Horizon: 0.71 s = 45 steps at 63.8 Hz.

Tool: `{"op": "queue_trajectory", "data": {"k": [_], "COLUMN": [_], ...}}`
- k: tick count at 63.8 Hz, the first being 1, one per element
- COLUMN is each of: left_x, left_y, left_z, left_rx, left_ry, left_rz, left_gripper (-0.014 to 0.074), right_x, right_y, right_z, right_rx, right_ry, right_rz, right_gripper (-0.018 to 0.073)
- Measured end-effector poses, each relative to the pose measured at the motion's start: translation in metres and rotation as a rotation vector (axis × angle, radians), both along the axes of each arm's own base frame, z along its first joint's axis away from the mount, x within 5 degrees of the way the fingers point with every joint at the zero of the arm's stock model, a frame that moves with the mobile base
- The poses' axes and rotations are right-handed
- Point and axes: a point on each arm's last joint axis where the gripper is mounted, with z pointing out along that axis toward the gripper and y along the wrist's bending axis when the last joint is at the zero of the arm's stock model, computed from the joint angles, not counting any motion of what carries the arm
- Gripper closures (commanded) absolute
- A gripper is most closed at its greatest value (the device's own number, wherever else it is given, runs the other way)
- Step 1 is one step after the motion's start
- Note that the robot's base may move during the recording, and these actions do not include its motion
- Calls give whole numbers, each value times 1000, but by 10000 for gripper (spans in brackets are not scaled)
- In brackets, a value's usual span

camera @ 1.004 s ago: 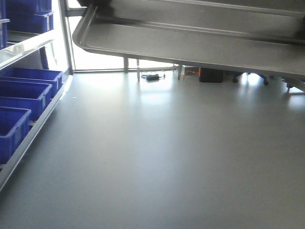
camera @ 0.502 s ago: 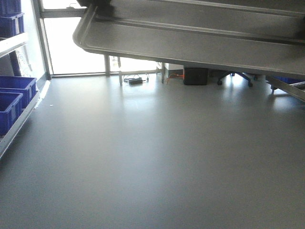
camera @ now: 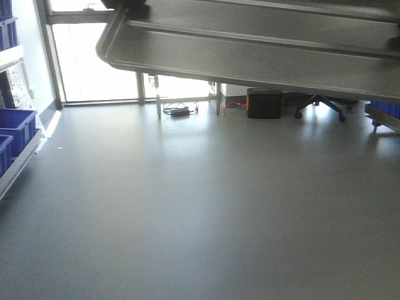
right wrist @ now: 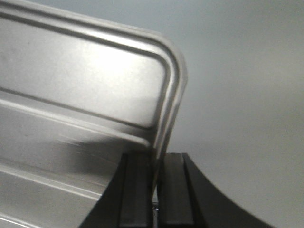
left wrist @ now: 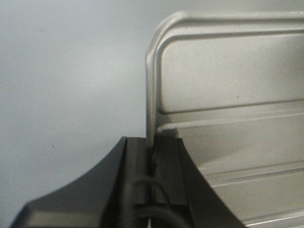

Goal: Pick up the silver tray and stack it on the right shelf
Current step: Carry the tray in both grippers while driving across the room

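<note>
At the far left of the front view, blue bins (camera: 14, 128) sit on a rack (camera: 19, 164) whose steel rail slants towards the camera. Beside it a bright window (camera: 94, 69) reaches down to the grey floor (camera: 200, 219). Further right along the far wall lie some cables (camera: 178, 111), then a black box (camera: 265, 104), then the legs of a chair (camera: 320, 105). At the right edge a steel bar (camera: 382, 116) shows under something blue; what it belongs to cannot be told.

The tray (camera: 250, 56) hangs in the air across the top of this view, from left of centre out past the right edge. It is tilted, above the floor and well apart from the rack. Two long ridges run along it. A dark shape sits at its upper left corner, too cropped to make out.

In the left wrist view, the left gripper (left wrist: 151, 152) is clenched on the tray's (left wrist: 228, 71) rim. The thin metal edge stands upright between the black fingers (left wrist: 135, 159), close to a rounded corner, with the ridged tray floor spreading to the right.

In the right wrist view, the right gripper (right wrist: 155, 164) likewise pinches the rim of the tray (right wrist: 85, 80) just below a rounded corner, its fingers (right wrist: 173, 168) tight on either side. The tray stretches away to the left, with grey floor behind.
</note>
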Motion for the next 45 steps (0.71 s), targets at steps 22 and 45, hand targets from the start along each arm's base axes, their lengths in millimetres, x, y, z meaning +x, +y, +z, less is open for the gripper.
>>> {"op": "queue_trajectory", "data": {"k": [22, 45], "left_x": [0, 0], "left_y": [0, 0], "left_z": [0, 0], "left_rx": [0, 0], "left_ry": [0, 0], "left_rz": [0, 0], "left_gripper": [691, 691], "right_x": [0, 0], "right_y": [0, 0], "right_z": [0, 0], "right_rx": [0, 0], "right_ry": [0, 0], "right_rz": [0, 0], "right_gripper": [502, 502]}}
